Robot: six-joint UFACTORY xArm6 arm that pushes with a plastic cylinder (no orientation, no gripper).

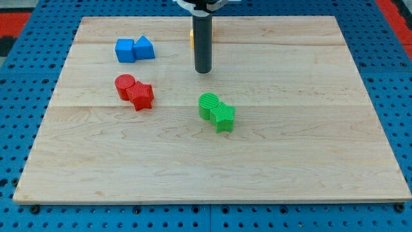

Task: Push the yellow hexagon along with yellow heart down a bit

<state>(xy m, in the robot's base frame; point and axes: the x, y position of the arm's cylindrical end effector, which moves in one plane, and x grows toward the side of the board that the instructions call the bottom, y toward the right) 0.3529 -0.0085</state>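
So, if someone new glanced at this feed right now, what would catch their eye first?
Probably the dark rod at the view's top centre, my tip resting on the wooden board, with only slivers of yellow blocks showing behind it. Next, three bright touching pairs: blue blocks upper left, red blocks below them, green blocks near centre.

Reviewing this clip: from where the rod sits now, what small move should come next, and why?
Probably lift my tip back toward the view's top, behind the yellow blocks, before pushing down. The rod stands in front of them, hiding all but slivers at its sides, so their shapes can't be made out. My tip rests below them, on the wrong side for a downward push.
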